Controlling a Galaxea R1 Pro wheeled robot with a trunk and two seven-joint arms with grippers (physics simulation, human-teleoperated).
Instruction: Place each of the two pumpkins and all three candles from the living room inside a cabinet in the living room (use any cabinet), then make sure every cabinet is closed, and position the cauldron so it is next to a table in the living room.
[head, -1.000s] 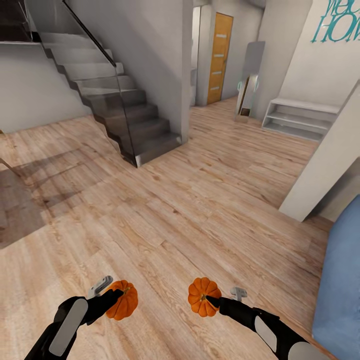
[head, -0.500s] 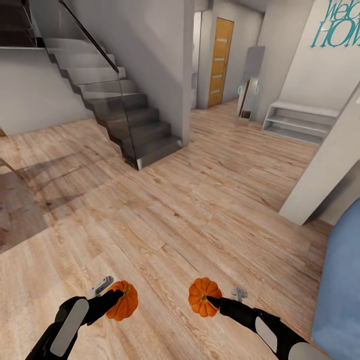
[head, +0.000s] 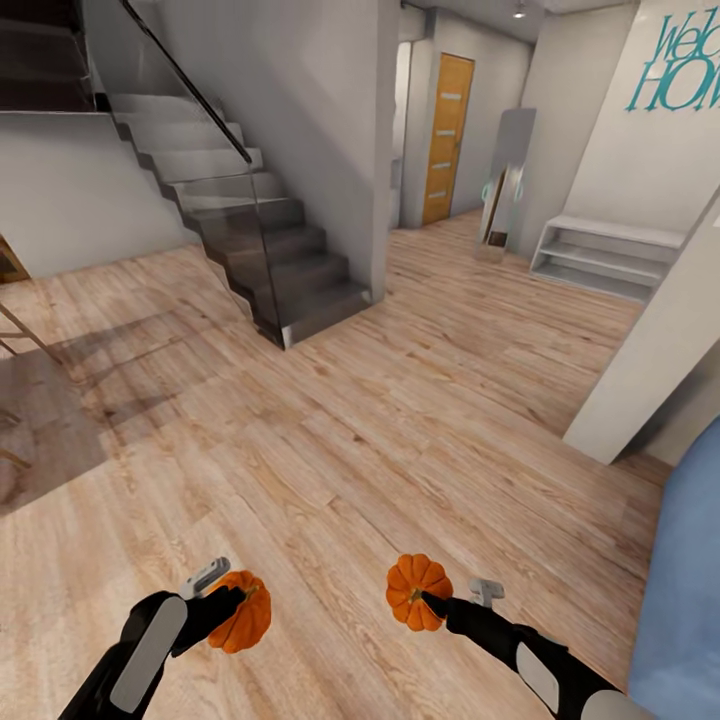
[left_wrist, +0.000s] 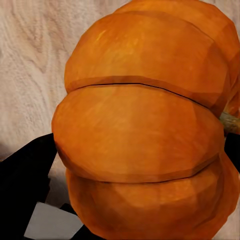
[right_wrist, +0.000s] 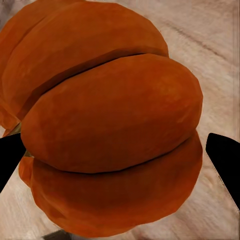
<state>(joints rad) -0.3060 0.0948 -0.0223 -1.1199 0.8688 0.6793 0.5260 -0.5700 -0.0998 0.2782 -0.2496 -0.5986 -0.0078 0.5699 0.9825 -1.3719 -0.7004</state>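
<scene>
1. Against the two earlier head views the whole picture has slid: the staircase (head: 250, 240) and the orange door (head: 447, 140) sit a little further to the right and lower, and the blue furniture (head: 690, 590) at the right edge shows less of itself. That is the camera travelling with the robot, not the room's things moving
2. Both arms keep the same pose in front of the trunk throughout, each pumpkin held low over the plank floor (head: 400, 420), so the change is one of transit only
3. For the task I judge this a carry leg: both pumpkins are in hand and on their way, while no cabinet, candle, cauldron or table is in sight here, so nothing is stowed yet
4. Left gripper (head: 232, 600): its jaws are clamped on the left pumpkin (head: 243, 622); the left wrist view has orange ribs (left_wrist: 140, 135) pressed right up between the dark fingers (left_wrist: 25, 170)
5. Right gripper (head: 425, 600): its jaws grip the right pumpkin (head: 418, 592), whose ribbed body (right_wrist: 110, 125) sits between the black fingertips (right_wrist: 225, 155) in the right wrist view
6. Count: two pumpkins, one per gripper, well apart from each other; one staircase with a glass rail; one orange door; one low white shelf unit (head: 605, 255) under teal wall lettering (head: 680, 70)
</scene>
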